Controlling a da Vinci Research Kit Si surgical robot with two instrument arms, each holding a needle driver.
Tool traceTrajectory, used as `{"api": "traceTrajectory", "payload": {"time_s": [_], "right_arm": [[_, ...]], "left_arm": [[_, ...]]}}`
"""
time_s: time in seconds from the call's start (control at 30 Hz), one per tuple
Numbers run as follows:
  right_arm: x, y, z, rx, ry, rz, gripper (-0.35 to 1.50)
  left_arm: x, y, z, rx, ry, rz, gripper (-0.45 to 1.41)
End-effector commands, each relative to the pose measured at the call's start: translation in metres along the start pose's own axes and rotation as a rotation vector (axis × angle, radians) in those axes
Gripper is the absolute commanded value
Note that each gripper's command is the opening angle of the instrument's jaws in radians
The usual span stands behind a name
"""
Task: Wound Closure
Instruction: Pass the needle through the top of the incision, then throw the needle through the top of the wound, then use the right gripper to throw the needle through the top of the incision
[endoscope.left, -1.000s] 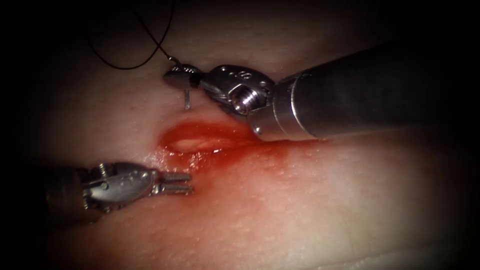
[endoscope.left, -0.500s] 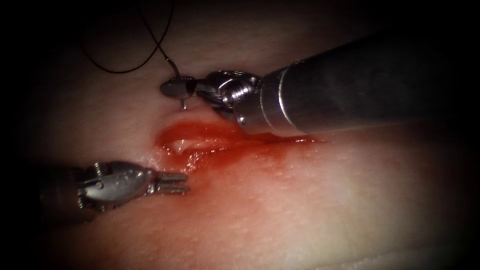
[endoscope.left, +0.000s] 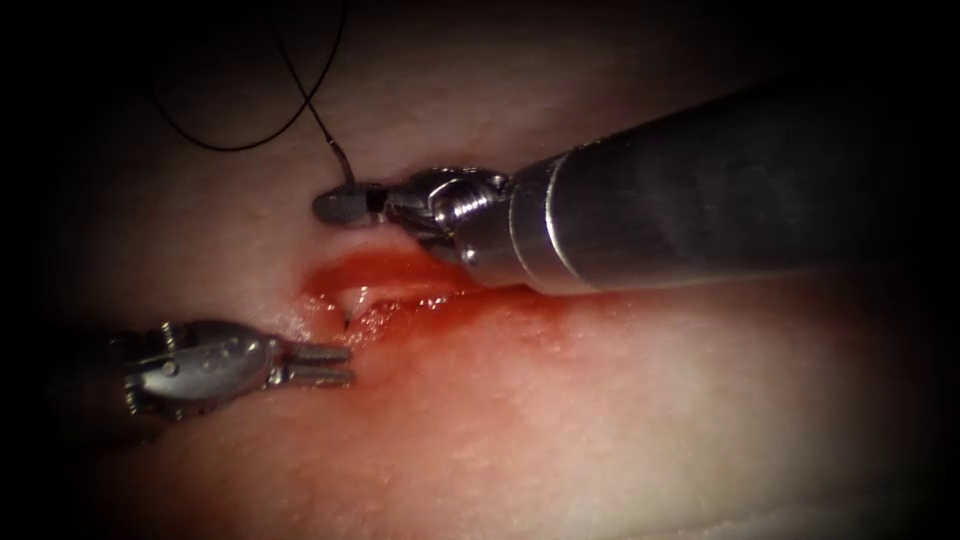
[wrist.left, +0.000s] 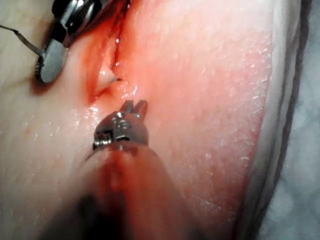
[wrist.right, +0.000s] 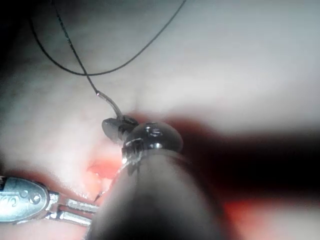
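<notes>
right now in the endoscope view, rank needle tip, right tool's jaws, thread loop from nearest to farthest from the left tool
1. needle tip, poking out inside the cut, just above the left tool.
2. right tool, jaws shut on the needle's tail end, above the cut.
3. thread loop, top left.

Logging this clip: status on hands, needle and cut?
Right hand shut on needle near its thread end, above the cut. Needle in tissue, tip showing inside the cut. Left hand slightly open, empty, below the cut. Thread looped clear.
</notes>
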Motion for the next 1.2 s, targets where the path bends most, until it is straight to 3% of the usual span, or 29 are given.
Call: {"api": "traceTrajectory", "payload": {"time_s": [0.03, 0.13, 0.23, 0.27, 0.33, 0.37, 0.43, 0.57, 0.7, 0.87, 1.0, 1.2], "right_arm": [[-0.0001, 0.0002, 0.0008, 0.028, -0.026, 0.028, -0.35], [-0.0007, 0.0002, 0.0007, 0.038, -0.044, 0.02, -0.35], [-0.0004, 0.0002, 0.0008, 0.049, 0.014, 0.023, -0.35], [-0.0001, 0.0002, 0.0008, 0.057, 0.037, -0.004, -0.03], [0.0011, 0.0005, 0.0007, 0.064, 0.117, -0.137, 0.93], [0.0017, 0.0007, 0.0006, 0.055, 0.139, -0.18, 1.13], [0.0026, 0.0009, 0.0005, 0.041, 0.164, -0.228, 1.3], [0.0043, 0.0015, 0.0, 0.044, 0.237, -0.395, 1.3], [0.0053, 0.0013, -0.0004, -0.016, 0.284, -0.603, 1.33], [0.0059, 0.0001, -0.0007, -0.05, 0.261, -0.791, 1.36], [0.0062, -0.0007, -0.0008, -0.053, 0.255, -0.863, 1.33], [0.0067, -0.0007, -0.0009, -0.072, 0.226, -0.884, 1.06]], "left_arm": [[-0.0001, -0.0002, 0.0007, -0.003, 0.001, 0.001, -0.18], [-0.0001, -0.0003, 0.0005, -0.002, 0.001, 0.001, -0.2], [-0.0001, -0.0003, 0.0005, -0.002, 0.001, 0.001, -0.2], [-0.0001, -0.0003, 0.0005, -0.002, 0.001, 0.001, -0.2], [-0.0001, -0.0003, 0.0005, -0.002, 0.001, 0.001, -0.2], [-0.0001, -0.0002, 0.0006, -0.002, 0.001, 0.001, -0.2], [-0.0001, -0.0002, 0.0005, -0.001, 0.001, 0.0, -0.2], [-0.0001, -0.0002, 0.0005, -0.001, 0.001, 0.0, -0.2], [-0.0001, -0.0002, 0.0005, -0.001, 0.001, 0.0, -0.2], [-0.0001, -0.0002, 0.0006, -0.001, 0.001, 0.0, -0.22], [0.0, -0.0002, 0.0006, -0.001, 0.001, 0.0, -0.22], [0.0, -0.0002, 0.0006, 0.0, 0.001, 0.0, -0.22]]}}
